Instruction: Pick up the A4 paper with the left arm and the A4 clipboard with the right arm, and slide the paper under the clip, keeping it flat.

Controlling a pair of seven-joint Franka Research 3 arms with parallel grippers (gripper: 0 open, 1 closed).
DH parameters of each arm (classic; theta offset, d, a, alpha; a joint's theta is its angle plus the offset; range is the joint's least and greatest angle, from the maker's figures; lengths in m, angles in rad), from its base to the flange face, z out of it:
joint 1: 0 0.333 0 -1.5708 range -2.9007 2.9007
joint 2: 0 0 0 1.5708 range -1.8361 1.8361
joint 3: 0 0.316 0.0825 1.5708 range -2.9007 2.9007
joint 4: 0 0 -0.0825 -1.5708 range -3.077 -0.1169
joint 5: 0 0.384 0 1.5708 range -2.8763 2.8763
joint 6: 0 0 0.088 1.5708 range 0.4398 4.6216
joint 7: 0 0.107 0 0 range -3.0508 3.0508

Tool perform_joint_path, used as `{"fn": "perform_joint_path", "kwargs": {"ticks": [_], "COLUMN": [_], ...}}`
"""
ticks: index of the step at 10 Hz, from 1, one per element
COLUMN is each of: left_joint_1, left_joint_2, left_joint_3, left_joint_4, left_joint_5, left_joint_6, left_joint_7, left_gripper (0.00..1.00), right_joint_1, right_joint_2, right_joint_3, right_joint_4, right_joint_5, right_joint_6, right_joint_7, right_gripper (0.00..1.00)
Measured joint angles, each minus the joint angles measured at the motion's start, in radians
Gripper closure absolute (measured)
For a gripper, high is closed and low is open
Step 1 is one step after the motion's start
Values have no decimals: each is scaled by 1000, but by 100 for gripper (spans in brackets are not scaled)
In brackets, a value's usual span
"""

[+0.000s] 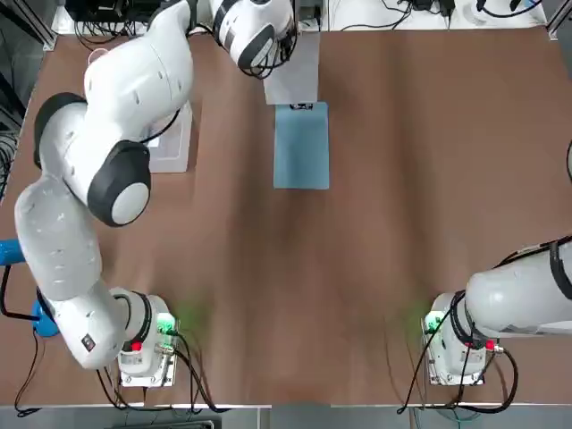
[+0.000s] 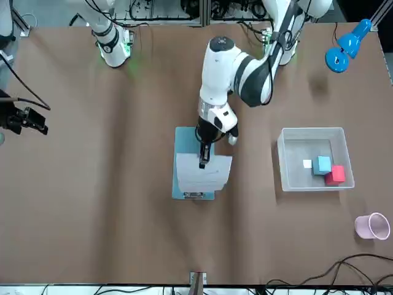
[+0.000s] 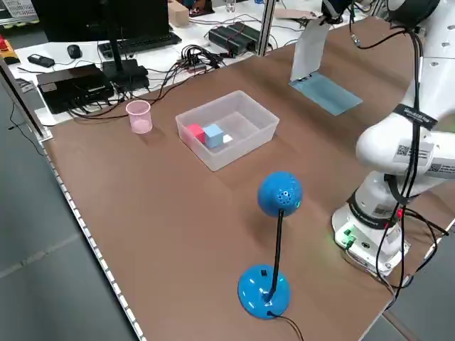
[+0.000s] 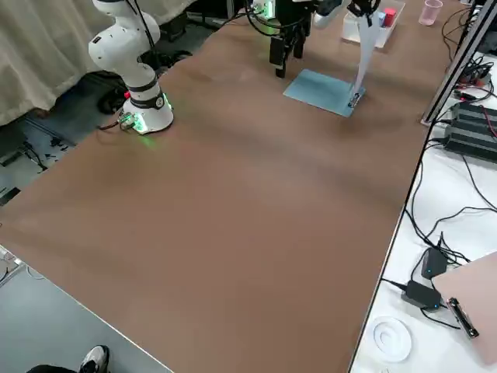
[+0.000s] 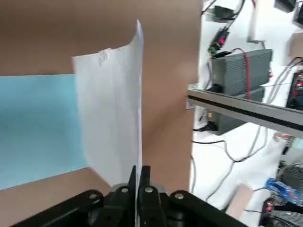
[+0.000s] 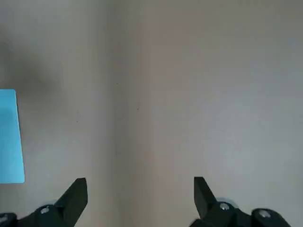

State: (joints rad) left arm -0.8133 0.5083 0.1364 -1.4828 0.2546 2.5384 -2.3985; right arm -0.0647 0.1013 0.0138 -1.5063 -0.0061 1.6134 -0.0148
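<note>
Pinching paper (image 2: 195,175) w/ left gripper (image 2: 204,161), shut tight on it & positioned above clipboard (image 1: 301,154). Holding paper up on edge, steeply tilted, w/ lower edge down at clip (image 2: 193,195); can't tell if under it. Lying flat on table (image 1: 384,223), approx. mid-width toward far side: clipboard, w/ clip at end farthest from robot.

Holding right gripper (image 6: 140,182) wide open over robot's R side of table, well apart from clipboard.

Sitting L of clipboard: plastic bin (image 2: 288,175), w/ blue block (image 2: 321,165), red block (image 2: 334,176) & small white block (image 2: 307,164) inside. Standing nr far L corner, beyond bin: pink cup (image 2: 372,226). Standing nr L edge, on robot's near side: blue lamp (image 3: 264,293). Running along far side, past table edge: white desk (image 4: 458,225) w/ cables (image 4: 419,225).
</note>
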Motion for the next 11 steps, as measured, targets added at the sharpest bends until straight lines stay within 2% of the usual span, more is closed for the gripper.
{"fn": "perform_joint_path", "kwargs": {"ticks": [2,5,8,11], "left_joint_1": [-20,-165,-231,-298], "left_joint_2": [66,128,126,127], "left_joint_3": [22,123,129,129], "left_joint_4": [39,43,13,-59], "left_joint_5": [1,1,1,1], "left_joint_6": [31,47,-6,-83], "left_joint_7": [0,-30,-34,-35], "left_gripper": [99,99,99,99], "right_joint_1": [-18,-19,-19,-19], "right_joint_2": [-2,-3,-4,-4], "right_joint_3": [-1,0,1,1], "right_joint_4": [-6,-7,-7,-8], "right_joint_5": [0,0,0,0], "right_joint_6": [4,7,7,7], "right_joint_7": [0,0,0,0], "right_gripper": [1,1,1,1]}}
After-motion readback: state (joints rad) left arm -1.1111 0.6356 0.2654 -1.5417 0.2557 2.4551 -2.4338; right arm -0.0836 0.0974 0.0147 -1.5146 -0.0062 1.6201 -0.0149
